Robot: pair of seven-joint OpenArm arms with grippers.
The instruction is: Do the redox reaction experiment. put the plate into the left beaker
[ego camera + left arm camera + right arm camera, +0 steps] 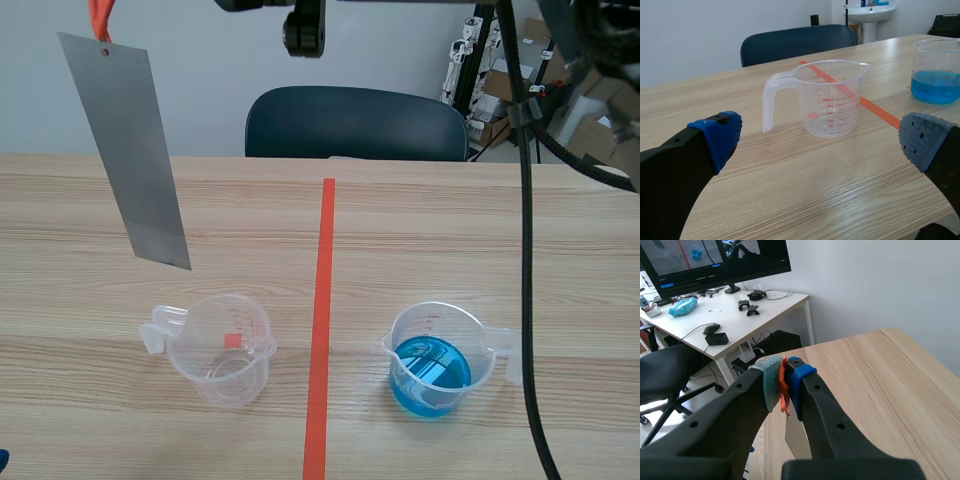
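The right gripper (pixel 784 385) is clamped on only the orange strap (pixel 783 390), so the plate (pixel 130 150) dangles tilted, off to the left of the empty left beaker (pixel 225 350); if it swings it could clip the rim and topple it. The left gripper (pixel 821 137) gapes empty before that beaker

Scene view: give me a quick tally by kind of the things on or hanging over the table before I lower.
Beakers: 2, an empty beaker and a beaker of blue liquid
Metal plate: 1, hanging, not in either beaker
Orange strap: 1, at the plate's top end
Total: 4
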